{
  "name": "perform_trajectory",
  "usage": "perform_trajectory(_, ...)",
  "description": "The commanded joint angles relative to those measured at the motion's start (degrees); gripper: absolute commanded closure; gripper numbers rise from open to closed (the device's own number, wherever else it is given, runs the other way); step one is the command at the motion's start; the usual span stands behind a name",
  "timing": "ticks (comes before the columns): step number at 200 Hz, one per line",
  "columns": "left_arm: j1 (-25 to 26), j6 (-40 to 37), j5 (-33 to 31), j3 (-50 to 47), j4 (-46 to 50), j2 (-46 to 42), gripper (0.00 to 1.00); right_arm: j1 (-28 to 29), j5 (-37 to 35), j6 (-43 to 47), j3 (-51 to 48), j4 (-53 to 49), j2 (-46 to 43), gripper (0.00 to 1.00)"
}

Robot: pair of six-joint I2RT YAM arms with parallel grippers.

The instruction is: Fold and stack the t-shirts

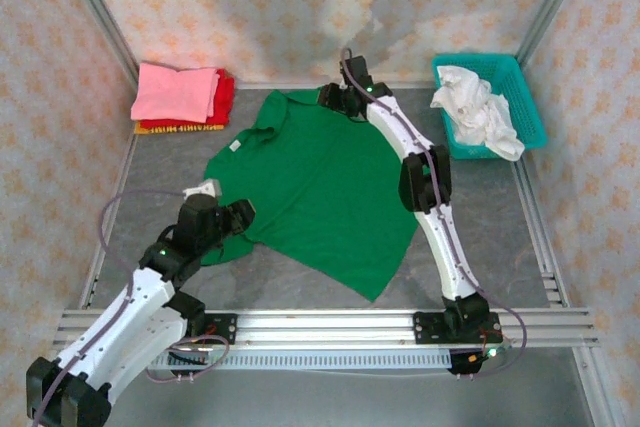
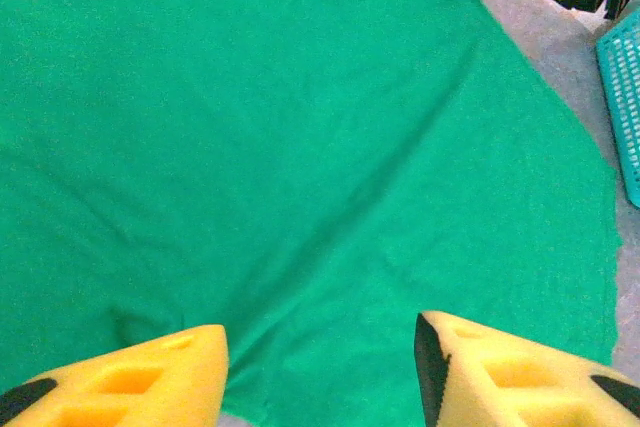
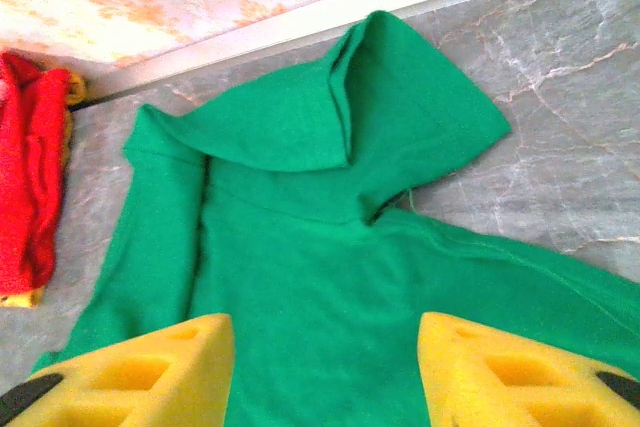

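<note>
A large green t-shirt (image 1: pixel 310 187) lies spread flat in the middle of the table, collar toward the back left. Its far sleeve (image 3: pixel 400 97) is folded over on itself. My left gripper (image 1: pixel 240 215) hovers at the shirt's near left edge; in the left wrist view it (image 2: pixel 320 327) stands open above green cloth (image 2: pixel 300 147), holding nothing. My right gripper (image 1: pixel 332 97) is at the shirt's far edge, by the folded sleeve, and it (image 3: pixel 325 322) is open too, with shirt fabric (image 3: pixel 320 267) below its jaws. A folded stack of pink, red and yellow-orange t-shirts (image 1: pixel 182 95) sits at the back left.
A teal basket (image 1: pixel 528 97) holding crumpled white cloth (image 1: pixel 478 112) stands at the back right. The stack's red shirt (image 3: pixel 35 177) lies well left of the right gripper. Patterned walls close in the back and sides. A metal rail (image 1: pixel 320 325) runs along the near edge.
</note>
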State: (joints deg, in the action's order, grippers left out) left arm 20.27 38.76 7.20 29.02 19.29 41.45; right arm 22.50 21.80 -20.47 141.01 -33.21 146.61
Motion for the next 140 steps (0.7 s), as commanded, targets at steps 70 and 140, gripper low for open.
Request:
perform_trajectory(70, -1.5, -28.5, -1.2, 47.9, 6.2, 54.6, 0.34, 2.0, -17.5, -5.6, -73.7, 10.5, -54.2, 0.45)
perform_trajectory(140, -4.5, -29.0, 3.3, 60.7, 6.4, 77.0, 0.38, 1.3, -21.9, -6.1, -79.4, 8.1, -50.6, 0.45)
